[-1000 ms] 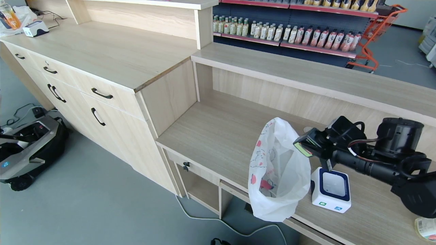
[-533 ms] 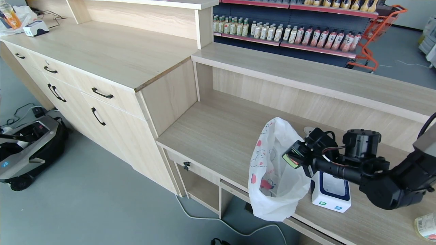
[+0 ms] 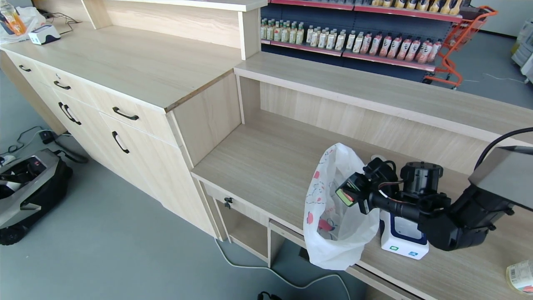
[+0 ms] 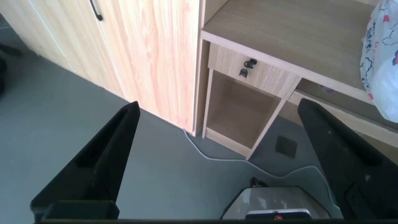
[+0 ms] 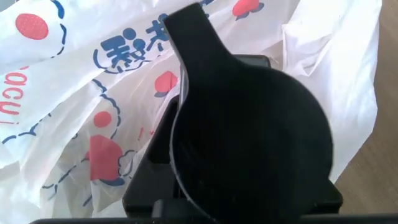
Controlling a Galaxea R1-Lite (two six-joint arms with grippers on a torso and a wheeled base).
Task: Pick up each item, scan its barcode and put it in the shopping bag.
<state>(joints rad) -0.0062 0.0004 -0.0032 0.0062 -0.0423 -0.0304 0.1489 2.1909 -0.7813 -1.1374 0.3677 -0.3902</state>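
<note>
Head view: right jaws hang above the bag (image 3: 329, 243) mouth, scanner (image 3: 406, 246) just beside; their hold I cannot tell. Left jaws gape wide. Best release low, centred.

An open stretch of the low counter (image 3: 266, 162) runs from the shopping bag (image 3: 331, 250) left to the tall cabinet's side panel (image 3: 208, 121), which walls off that side. On the far side, a raised ledge (image 3: 374, 93) and its back panel close the counter; the way in is from above or over the near edge. The bag's mouth gapes upward, with the right gripper (image 3: 347, 195) and its arm lying across the right rim. A white scanner (image 3: 402, 243) stands just right of the bag, partly under that arm. A labelled container (image 3: 519, 277) sits at the near right edge. The left gripper (image 4: 217, 106) hangs over open floor beside the counter's cubby (image 4: 239, 118).
</note>
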